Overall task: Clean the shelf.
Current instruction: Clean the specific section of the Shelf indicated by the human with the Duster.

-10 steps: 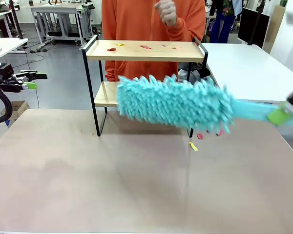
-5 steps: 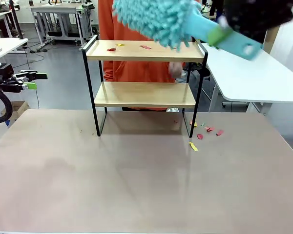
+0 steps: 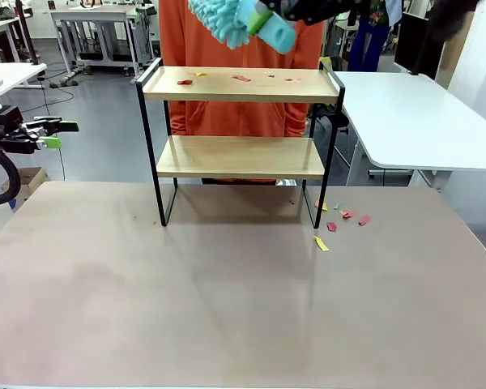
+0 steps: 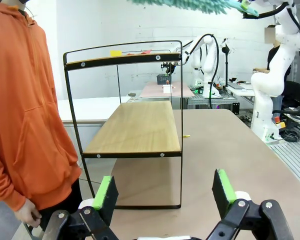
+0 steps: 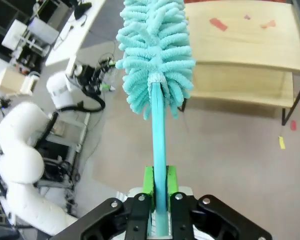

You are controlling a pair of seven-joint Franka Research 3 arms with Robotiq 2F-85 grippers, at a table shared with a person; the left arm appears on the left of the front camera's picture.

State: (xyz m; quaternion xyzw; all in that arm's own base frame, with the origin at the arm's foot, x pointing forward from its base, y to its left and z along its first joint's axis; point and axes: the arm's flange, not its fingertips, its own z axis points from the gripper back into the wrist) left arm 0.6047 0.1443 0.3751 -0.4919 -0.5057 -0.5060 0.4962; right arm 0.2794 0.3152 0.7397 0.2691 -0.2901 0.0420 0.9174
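**Shelf at the table's far edge, duster held high above it**

You are looking across a pale brown table (image 3: 227,308) in an open lab, with a white table (image 3: 405,113) beyond its far right corner. A person in an orange hoodie (image 3: 227,49) stands at the far side.

The shelf (image 3: 239,85) stands upright near the middle of the table's far edge, with its black feet on the surface. Its top board carries a few small paper scraps (image 3: 241,79), red ones and a yellow one. The lower board (image 3: 239,156) looks bare. More scraps (image 3: 344,215) lie on the table just beside the shelf's right foot, and a single yellow piece (image 3: 321,243) lies a little nearer to you.

Your right gripper (image 5: 160,182) has its green pads closed tight on the teal handle (image 5: 159,135) of a fluffy teal duster (image 5: 155,45). In the front view the duster head sits up at the top of the frame, above the left half of the top board and clear of it, in front of the person's chest. In the right wrist view the handle runs straight up from between the fingers.

Your left gripper (image 4: 163,187) hangs off the table's left edge with its fingers spread wide and nothing between them. Its camera looks at the shelf end-on, with the person at the picture's left.
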